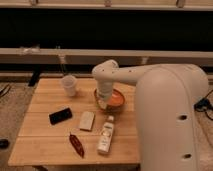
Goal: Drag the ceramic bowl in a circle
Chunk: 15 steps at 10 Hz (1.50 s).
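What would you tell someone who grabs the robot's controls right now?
Claw: shut, down at the left rim of the ceramic bowl; I cannot tell if it pinches the rim.
Bowl: upright on the table, right of the plastic cup, behind the white bottle.
Done: claw is at the bowl.
Left: drag the bowl round in a circle, probably keeping clear of cup and bottle. How much of the circle is traced does not show.
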Each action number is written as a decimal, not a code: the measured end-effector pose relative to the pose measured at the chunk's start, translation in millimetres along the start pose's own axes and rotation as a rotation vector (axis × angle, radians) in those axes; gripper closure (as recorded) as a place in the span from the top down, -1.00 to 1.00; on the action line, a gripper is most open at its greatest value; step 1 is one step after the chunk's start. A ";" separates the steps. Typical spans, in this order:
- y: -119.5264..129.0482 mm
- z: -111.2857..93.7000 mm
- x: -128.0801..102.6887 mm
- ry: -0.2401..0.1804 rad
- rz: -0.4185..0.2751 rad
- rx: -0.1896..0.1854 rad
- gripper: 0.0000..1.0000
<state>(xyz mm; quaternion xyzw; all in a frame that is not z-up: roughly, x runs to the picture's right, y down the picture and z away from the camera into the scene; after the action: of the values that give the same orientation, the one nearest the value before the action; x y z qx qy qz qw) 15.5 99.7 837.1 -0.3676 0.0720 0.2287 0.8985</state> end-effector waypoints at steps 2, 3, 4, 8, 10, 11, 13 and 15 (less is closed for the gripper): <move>-9.2 -10.4 45.6 0.022 0.120 0.003 -1.00; -12.0 -14.2 62.5 0.030 0.163 0.005 -1.00; -14.8 -19.7 87.9 0.042 0.229 0.007 -1.00; -16.7 -37.0 171.0 0.080 0.449 0.011 -1.00; -16.7 -39.6 188.9 0.091 0.491 0.011 -1.00; -15.1 -39.6 183.4 0.083 0.488 0.006 -1.00; -16.2 -39.4 186.6 0.085 0.490 0.009 -1.00; -15.4 -39.4 182.5 0.083 0.484 0.008 -1.00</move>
<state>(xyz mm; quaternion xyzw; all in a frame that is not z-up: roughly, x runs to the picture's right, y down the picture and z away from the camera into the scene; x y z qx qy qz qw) 185.7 128.1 764.1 -0.3450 0.1960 0.4218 0.8153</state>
